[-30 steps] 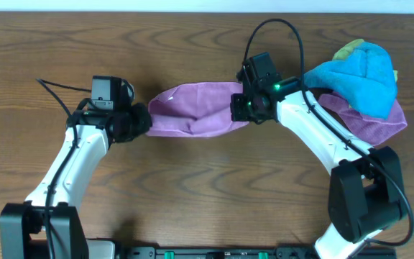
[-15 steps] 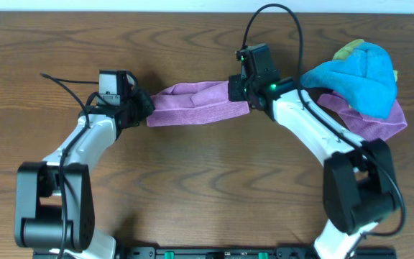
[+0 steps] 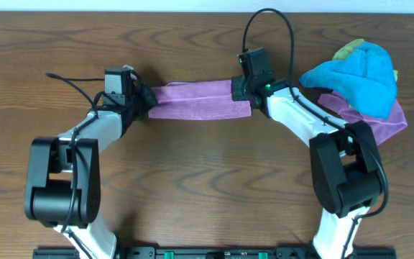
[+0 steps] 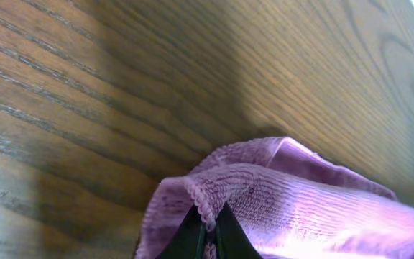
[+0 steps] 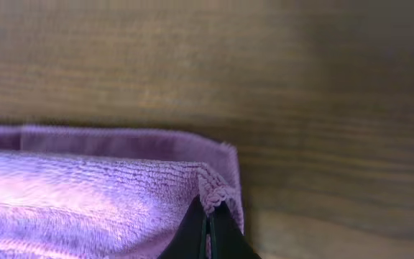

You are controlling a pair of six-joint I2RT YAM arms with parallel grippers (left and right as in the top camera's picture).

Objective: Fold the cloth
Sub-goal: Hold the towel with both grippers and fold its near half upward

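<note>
A purple cloth [image 3: 192, 100] lies stretched in a flat folded band across the back middle of the wooden table. My left gripper [image 3: 144, 101] is shut on its left end. In the left wrist view the cloth's hemmed edge [image 4: 264, 194] is pinched between the fingertips [image 4: 208, 232]. My right gripper [image 3: 241, 92] is shut on the cloth's right end. In the right wrist view the hem [image 5: 121, 194] sits between the fingertips [image 5: 208, 224], with a lower layer of the cloth showing beyond the top layer.
A heap of other cloths lies at the back right: a blue one [image 3: 358, 75] on top of a purple one [image 3: 379, 122], with a bit of green [image 3: 351, 49] behind. The table's far edge [image 3: 192, 11] is well behind the cloth.
Both grippers have carried the cloth's ends toward the back of the table. The cloth has gone from a sagging bunch to a taut flat band.
</note>
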